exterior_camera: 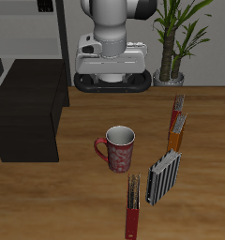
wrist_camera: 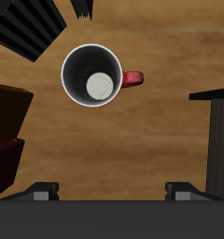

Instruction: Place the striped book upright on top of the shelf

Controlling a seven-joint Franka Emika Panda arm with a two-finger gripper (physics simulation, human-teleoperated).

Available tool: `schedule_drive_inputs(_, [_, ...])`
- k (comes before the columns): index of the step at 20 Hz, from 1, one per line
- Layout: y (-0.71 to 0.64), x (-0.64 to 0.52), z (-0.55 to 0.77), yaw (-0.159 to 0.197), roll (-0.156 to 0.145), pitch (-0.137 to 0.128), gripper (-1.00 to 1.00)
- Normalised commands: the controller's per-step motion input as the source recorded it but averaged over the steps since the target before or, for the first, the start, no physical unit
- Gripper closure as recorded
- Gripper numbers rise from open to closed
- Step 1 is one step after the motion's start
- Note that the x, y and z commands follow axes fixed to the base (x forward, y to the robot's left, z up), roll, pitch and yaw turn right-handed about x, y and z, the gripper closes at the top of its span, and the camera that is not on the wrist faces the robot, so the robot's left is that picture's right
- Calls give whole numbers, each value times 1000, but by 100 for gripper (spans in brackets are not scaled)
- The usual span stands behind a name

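1. Books: four are on the table. The striped book point(exterior_camera: 164, 176) stands near the front edge, just beside the mug point(exterior_camera: 118, 148). One red and one orange book point(exterior_camera: 178, 123) stand farther back. One slim dark red book point(exterior_camera: 132, 206) lies nearest the front edge.
2. Mug: one, red-patterned, with its handle facing the shelf point(exterior_camera: 30, 108). The wrist view looks straight down into it point(wrist_camera: 92, 76); the interior is dark with a pale round base.
3. Shelf: one low black cabinet with a flat top, well apart from the striped book, with the mug between them.
4. Plant: one potted plant point(exterior_camera: 174, 37) stands at the back of the table.
5. Rack: one pale metal-frame rack point(exterior_camera: 35, 28) stands behind the shelf.
6. Gripper point(wrist_camera: 112, 191): one, empty. In the wrist view its two fingers point(wrist_camera: 44, 190) stand wide apart, gripping nothing. The mug lies below, beyond the fingertips.
7. Writing: no brand, label or text is legible on any item; the book covers are too small to read.
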Motion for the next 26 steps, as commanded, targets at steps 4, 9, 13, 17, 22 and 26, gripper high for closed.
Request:
schedule_drive_inputs(4, [214, 78, 52, -11, 12, -13, -100])
schedule_drive_inputs(9, [519, 284, 82, -1, -5, -45, -100])
schedule_drive_inputs(13, [638, 427, 145, 0, 16, -42, -100])
schedule_drive_inputs(17, [576, 442, 220, -52, 21, -65, -100])
schedule_drive_inputs(22, [318, 395, 152, -51, 2, -10, -100])
schedule_drive_inputs(26, [302, 452, 66, -66, -7, -9, -100])
